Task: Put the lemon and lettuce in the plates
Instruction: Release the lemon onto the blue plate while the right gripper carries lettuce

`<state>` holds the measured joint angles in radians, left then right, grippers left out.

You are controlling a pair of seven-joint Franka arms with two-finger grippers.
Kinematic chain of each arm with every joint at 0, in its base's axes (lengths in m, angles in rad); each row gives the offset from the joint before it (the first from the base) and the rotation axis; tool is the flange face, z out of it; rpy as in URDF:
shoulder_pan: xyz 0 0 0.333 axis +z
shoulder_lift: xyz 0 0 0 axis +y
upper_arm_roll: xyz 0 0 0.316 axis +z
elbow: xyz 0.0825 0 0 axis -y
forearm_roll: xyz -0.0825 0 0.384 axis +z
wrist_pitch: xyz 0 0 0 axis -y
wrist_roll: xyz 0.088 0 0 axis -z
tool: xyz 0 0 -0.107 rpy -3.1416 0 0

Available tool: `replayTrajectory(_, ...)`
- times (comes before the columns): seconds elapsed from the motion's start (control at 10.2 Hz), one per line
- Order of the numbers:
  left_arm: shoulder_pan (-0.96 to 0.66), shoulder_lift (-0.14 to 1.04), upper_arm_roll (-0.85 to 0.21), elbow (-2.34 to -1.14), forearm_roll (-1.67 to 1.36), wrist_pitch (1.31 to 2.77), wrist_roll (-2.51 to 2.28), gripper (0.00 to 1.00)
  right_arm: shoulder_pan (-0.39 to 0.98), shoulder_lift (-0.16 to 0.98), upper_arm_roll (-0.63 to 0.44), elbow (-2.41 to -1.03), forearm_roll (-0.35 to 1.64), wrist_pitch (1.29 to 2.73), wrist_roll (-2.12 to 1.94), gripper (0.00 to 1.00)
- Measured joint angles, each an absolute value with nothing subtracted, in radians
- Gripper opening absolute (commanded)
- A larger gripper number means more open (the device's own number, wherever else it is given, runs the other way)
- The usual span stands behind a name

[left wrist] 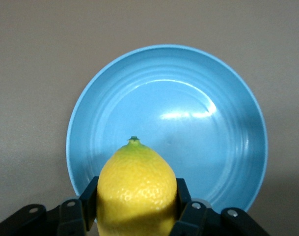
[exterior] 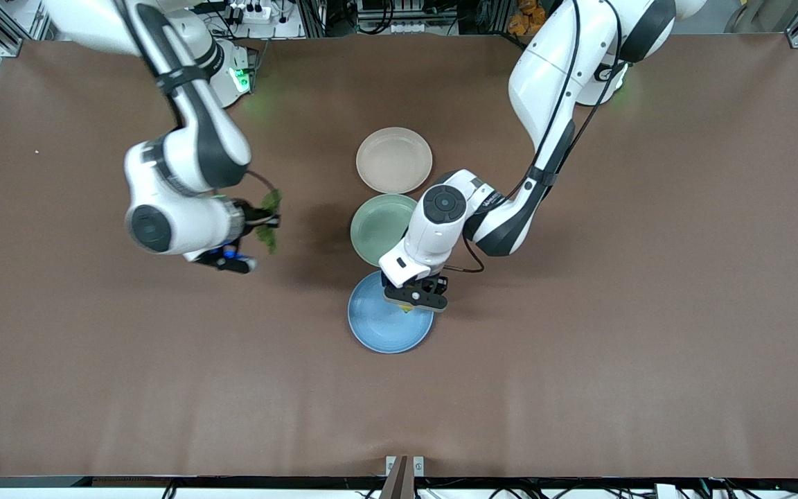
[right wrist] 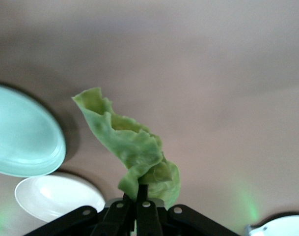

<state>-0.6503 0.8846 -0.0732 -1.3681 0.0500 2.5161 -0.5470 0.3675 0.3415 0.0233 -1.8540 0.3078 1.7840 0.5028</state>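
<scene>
My left gripper point(exterior: 410, 305) is shut on the yellow lemon point(left wrist: 136, 189) and holds it just over the blue plate point(exterior: 382, 330), above the part of its rim toward the robots. In the left wrist view the blue plate point(left wrist: 188, 123) takes up the middle of the frame under the lemon. My right gripper point(exterior: 265, 220) is shut on the crinkled green lettuce point(exterior: 271, 205) and holds it in the air over bare table, toward the right arm's end from the plates. The lettuce point(right wrist: 132, 147) hangs from the shut fingers. The beige-pink plate point(exterior: 394, 159) lies empty, farthest from the front camera.
A pale green plate point(exterior: 378, 225) lies between the beige-pink plate and the blue plate, partly under the left wrist. In the right wrist view the green plate point(right wrist: 21, 135) and the beige-pink plate point(right wrist: 56, 196) show beside the lettuce.
</scene>
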Motion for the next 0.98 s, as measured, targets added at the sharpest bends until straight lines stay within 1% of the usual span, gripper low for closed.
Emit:
replayTrajectory(0.1, -0.650, 0.893, -0.073, -1.368, 0.050, 2.524, -0.547, 0.31, 0.432, 0.342, 0.025, -1.855, 0.310, 1.789, 0.569, 0.00)
replayTrajectory(0.2, -0.650, 0.899, -0.072, -1.368, 0.050, 2.529, -0.547, 0.71, 0.503, 0.344, 0.026, -1.857, 0.311, 1.809, 0.645, 0.00)
replayTrajectory(0.29, -0.650, 0.899, -0.072, -1.368, 0.050, 2.532, -0.547, 1.00, 0.564, 0.346, 0.028, -1.860, 0.311, 1.838, 0.712, 0.00)
replayTrajectory(0.49, -0.650, 0.899, -0.072, -1.366, 0.050, 2.533, -0.547, 1.00, 0.667, 0.350, 0.028, -1.870, 0.311, 1.881, 0.824, 0.00)
replayTrajectory(0.78, -0.649, 0.897, -0.072, -1.359, 0.050, 2.541, -0.547, 1.00, 0.765, 0.365, 0.028, -1.883, 0.321, 1.907, 0.920, 0.00)
replayTrajectory(0.98, -0.640, 0.875, -0.067, -1.343, 0.050, 2.545, -0.547, 1.00, 0.842, 0.415, 0.029, -1.887, 0.327, 2.005, 0.982, 0.00)
